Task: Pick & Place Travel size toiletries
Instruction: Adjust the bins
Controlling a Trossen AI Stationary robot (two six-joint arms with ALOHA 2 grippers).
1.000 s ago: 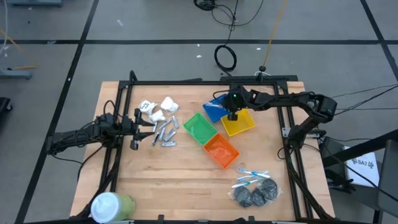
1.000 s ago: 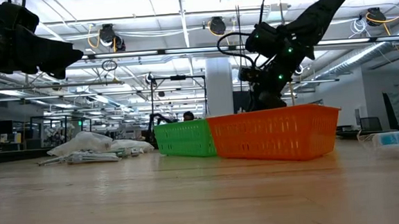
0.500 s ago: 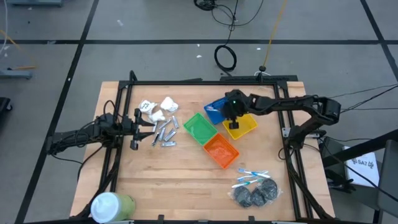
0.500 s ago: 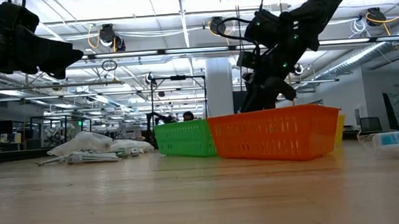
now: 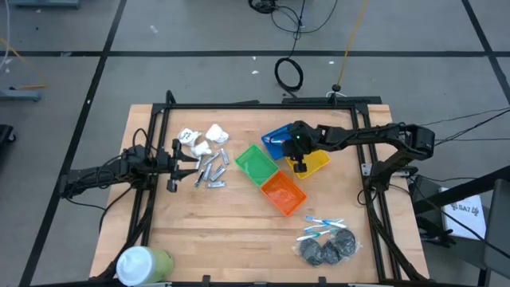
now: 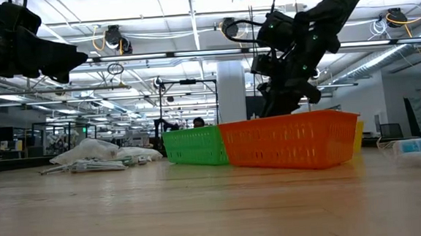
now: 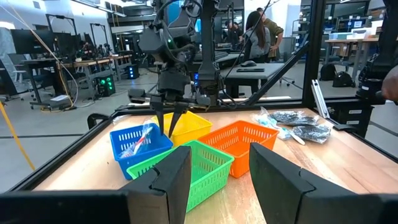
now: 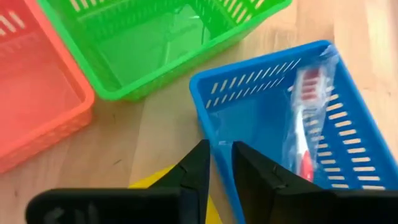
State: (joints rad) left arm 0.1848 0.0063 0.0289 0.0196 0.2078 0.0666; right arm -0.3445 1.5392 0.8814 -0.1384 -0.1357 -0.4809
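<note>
Wooden counter [image 5: 199, 231] from above: four bins sit near the middle, blue [image 5: 275, 142], yellow [image 5: 312, 163], green [image 5: 255, 163] and orange [image 5: 283, 194]. The right claw [image 5: 297, 165] hangs over the yellow bin's near edge, beside the blue one, on an arm reaching in from the right. The left claw [image 5: 191, 163] waits at the left side, just beside a scatter of short silver metal pieces [image 5: 211, 171], with white lumpy packets [image 5: 203, 141] a little farther back. Thin blue-and-white sticks [image 5: 322, 226] and dark grey round wads [image 5: 327, 250] lie near the front right corner, well apart from the bins. A large green-and-white cylinder [image 5: 143, 263] stands at the front left.

At counter height, the orange bin [image 6: 291, 140] and green bin [image 6: 195, 146] stand side by side, the right arm's claw dropping behind the orange one, its fingertips hidden. The white packets [image 6: 95, 151] rest at the left.

From the left wrist, the left claw's two dark fingers [image 7: 171, 180] stand spread, with nothing between them. Beyond them the right claw [image 7: 172, 122] points down with its fingers pressed nearly together over the yellow bin [image 7: 186, 127], empty as far as can be seen. A clear-wrapped item shows in the blue bin [image 7: 134, 146].

From the right wrist, the right claw's fingers [image 8: 196, 168] sit close together, pinching nothing, above the blue bin's corner; a wrapped red-and-white toothbrush [image 8: 303, 118] lies inside the blue bin [image 8: 249, 112].
</note>
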